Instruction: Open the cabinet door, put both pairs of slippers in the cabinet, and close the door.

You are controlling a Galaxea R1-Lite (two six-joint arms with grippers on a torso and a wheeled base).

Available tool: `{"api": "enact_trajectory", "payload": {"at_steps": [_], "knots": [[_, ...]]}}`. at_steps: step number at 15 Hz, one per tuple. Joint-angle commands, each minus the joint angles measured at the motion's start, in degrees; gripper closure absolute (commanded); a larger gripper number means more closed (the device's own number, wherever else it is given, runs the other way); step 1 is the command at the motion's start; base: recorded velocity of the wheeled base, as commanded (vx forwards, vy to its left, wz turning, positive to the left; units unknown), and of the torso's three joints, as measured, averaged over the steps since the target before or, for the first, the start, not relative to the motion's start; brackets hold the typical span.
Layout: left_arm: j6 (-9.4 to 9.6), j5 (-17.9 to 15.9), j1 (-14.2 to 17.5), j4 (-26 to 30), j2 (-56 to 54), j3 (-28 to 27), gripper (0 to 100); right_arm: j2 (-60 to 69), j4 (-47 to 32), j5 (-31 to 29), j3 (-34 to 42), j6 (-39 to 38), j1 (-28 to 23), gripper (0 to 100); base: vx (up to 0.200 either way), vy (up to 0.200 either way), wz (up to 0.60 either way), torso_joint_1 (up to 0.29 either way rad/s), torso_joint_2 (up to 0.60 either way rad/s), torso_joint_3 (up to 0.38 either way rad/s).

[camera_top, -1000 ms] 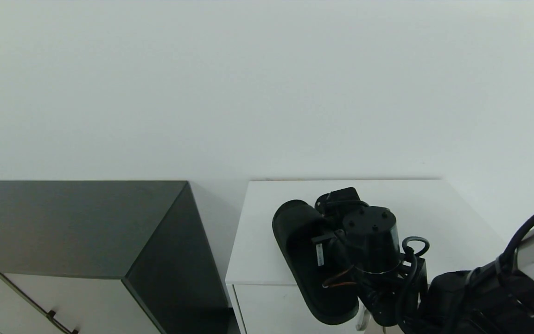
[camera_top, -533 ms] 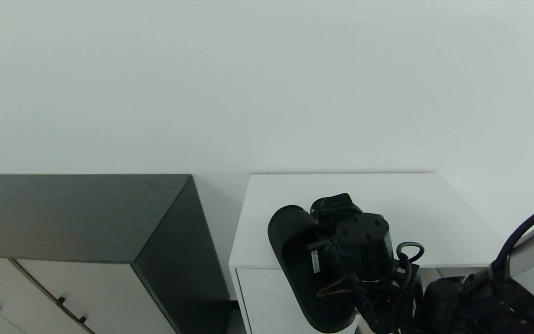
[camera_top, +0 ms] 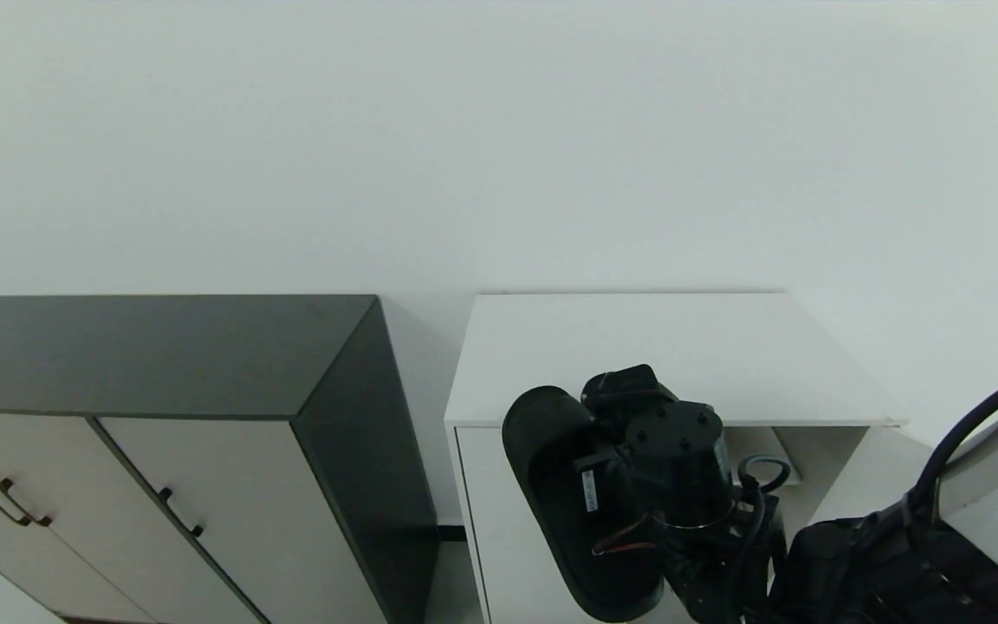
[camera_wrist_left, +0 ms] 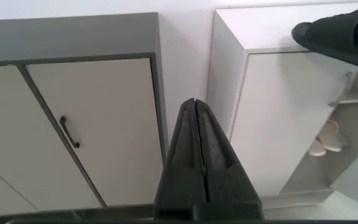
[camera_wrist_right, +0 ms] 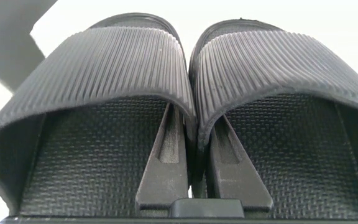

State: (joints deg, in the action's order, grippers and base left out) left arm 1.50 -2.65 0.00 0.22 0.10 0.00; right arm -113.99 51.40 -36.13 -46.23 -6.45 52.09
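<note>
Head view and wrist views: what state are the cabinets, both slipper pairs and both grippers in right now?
white cabinet: door open, inside showing.
black slippers: pair pinched together, held up off any surface.
pale slippers: inside the white cabinet, under a shelf.
right gripper: shut on the black slippers.
left gripper: shut, empty.
dark-topped cabinet: doors shut.

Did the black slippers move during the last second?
Yes. The black slippers sit lower against the top edge of the white cabinet, though the camera shifted too.
</note>
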Motion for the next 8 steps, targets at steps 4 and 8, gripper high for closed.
{"api": "enact_trajectory", "payload": {"at_steps": [4, 8], "knots": [[-0.01, 0.0, 0.0, 0.0, 0.0, 0.0, 100, -1.1, 0.0, 0.0, 0.1, -0.1, 0.0, 100, -0.100, 0.000, 0.00, 0.004, 0.00, 0.002], [-0.09, 0.0, 0.0, 0.0, 0.0, 0.0, 100, -1.1, 0.0, -0.1, 0.3, -0.1, 0.0, 100, 0.000, 0.000, 0.00, 0.000, 0.00, 0.000]]}}
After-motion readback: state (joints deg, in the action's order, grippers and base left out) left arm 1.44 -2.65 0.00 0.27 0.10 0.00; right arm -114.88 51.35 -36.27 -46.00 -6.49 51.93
